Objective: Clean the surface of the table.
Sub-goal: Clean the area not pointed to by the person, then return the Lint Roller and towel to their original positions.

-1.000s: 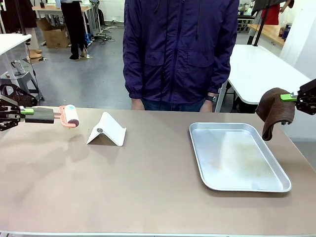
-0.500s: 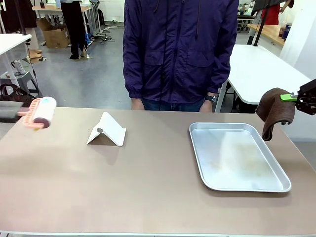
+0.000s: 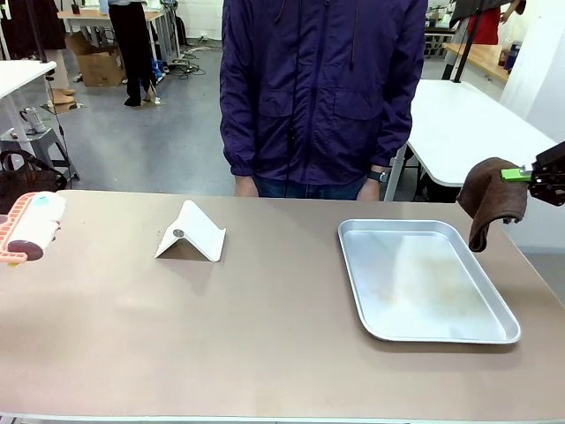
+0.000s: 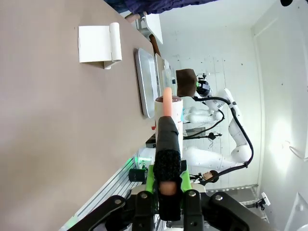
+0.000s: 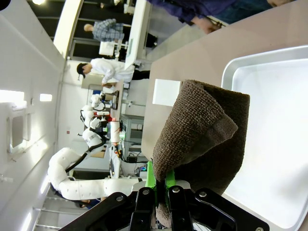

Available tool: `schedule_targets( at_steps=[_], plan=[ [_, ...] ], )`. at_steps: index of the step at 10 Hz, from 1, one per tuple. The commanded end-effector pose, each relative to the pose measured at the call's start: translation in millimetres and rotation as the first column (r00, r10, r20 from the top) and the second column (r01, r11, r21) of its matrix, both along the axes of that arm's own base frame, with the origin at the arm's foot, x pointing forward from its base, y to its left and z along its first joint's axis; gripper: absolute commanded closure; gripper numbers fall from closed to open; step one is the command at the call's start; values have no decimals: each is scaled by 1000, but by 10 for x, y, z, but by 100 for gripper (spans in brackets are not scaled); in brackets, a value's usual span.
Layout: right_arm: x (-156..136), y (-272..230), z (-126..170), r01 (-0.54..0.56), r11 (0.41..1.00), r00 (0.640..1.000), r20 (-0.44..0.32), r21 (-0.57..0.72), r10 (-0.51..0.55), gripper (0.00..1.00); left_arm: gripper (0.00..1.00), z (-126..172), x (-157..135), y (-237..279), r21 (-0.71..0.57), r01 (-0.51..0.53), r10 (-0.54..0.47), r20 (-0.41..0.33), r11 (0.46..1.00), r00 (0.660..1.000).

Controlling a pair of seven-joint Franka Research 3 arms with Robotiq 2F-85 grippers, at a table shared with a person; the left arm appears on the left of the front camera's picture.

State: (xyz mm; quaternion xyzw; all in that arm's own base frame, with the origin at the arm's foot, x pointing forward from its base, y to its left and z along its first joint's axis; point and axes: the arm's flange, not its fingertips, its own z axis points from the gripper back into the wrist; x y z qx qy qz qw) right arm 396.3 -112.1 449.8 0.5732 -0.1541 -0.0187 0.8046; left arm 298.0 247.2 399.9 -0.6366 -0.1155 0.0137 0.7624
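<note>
Lit brightly and evenly from overhead. Casts soft, short shadows beneath the white folded stand (image 3: pixel 191 232) and along the tray (image 3: pixel 441 339) rim onto the matte table (image 3: pixel 265 336). Gives the tray floor a hazy sheen, no hard glare. Smears the lint roller (image 3: pixel 26 227) slightly at the front view's left edge. Overexposes the white wall (image 4: pixel 281 96) in the left wrist view. Bends straight lines toward the edges of the 2 wrist views. Keeps the brown cloth (image 5: pixel 202 130) sharp.

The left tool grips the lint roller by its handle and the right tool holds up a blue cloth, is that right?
Not quite. The cloth in the right tool is dark brown, not blue; the front view shows it. The lint roller part is right.
</note>
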Motion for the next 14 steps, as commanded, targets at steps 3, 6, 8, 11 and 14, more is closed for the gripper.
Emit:
schedule_targets(
  at_steps=[3,6,8,11,14],
  plan=[
    [-33,19,27,8,1000,1000,4,-4,-8,92,97,35,100,-56,-7,-11,11,-1,1000,1000],
    [-33,19,27,8,1000,1000,4,-4,-8,92,97,35,100,-56,-7,-11,11,-1,1000,1000],
    [-33,19,27,8,1000,1000,4,-4,-8,92,97,35,100,-56,-7,-11,11,-1,1000,1000],
    [-33,19,27,8,1000,1000,4,-4,-8,92,97,35,100,-56,-7,-11,11,-1,1000,1000],
    [-33,19,27,8,1000,1000,4,-4,-8,92,97,35,100,-56,-7,-11,11,-1,1000,1000]
  ],
)
